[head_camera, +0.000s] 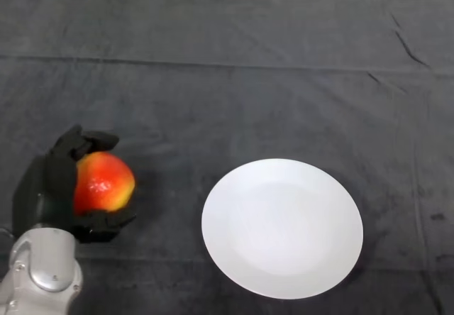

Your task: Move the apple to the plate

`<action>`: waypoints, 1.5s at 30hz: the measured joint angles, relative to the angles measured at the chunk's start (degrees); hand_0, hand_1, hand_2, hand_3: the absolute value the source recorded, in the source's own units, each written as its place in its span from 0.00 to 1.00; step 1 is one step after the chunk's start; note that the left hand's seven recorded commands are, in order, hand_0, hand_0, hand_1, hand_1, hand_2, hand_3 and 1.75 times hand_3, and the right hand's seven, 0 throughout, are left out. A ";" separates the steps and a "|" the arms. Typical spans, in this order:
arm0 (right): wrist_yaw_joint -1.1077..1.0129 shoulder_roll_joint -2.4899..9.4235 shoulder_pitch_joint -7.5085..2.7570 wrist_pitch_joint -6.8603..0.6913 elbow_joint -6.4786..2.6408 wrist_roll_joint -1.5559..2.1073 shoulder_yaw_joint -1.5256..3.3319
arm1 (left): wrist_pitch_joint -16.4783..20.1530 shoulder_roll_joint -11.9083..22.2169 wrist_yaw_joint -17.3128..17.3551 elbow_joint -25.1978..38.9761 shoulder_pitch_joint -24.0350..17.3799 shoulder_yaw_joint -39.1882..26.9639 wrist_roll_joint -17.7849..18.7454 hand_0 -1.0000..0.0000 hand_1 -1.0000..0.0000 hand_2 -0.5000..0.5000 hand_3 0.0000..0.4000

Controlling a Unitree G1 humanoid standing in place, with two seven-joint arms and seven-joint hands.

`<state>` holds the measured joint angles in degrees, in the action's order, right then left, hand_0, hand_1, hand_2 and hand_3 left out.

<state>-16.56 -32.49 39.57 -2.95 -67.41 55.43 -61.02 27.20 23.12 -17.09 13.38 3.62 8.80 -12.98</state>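
Observation:
A red and yellow apple (105, 182) sits at the left of the table, inside my left hand (55, 187). The black fingers curl over its top and the thumb wraps under its near side, so the hand is shut on the apple. I cannot tell whether the apple rests on the cloth or is lifted. A round white plate (282, 228) lies flat on the dark cloth to the right of the apple, about a hand's width away. Nothing lies on the plate.
The dark cloth (234, 95) covers the whole table and has a fold line across the far part. A pale wall strip runs along the far edge.

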 measured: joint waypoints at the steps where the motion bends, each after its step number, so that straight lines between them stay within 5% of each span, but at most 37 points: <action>1: 0.00 0.00 0.00 0.00 0.00 0.02 0.00 | 0.07 -0.35 -0.49 0.63 0.07 0.26 -0.38 0.00 0.00 0.50 1.00; 24: 0.00 -0.01 0.00 0.01 0.00 0.09 0.09 | 0.29 -4.41 -6.28 -0.27 10.36 17.51 -3.68 0.00 0.00 0.50 1.00; 45: 0.00 -0.01 0.00 0.01 0.00 0.12 0.08 | -0.26 -6.59 -6.14 -7.84 17.38 32.46 0.22 0.00 0.00 0.50 1.00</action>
<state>-16.56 -32.49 39.57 -2.93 -67.41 55.55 -60.93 26.94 16.53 -23.23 5.53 20.99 41.26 -12.77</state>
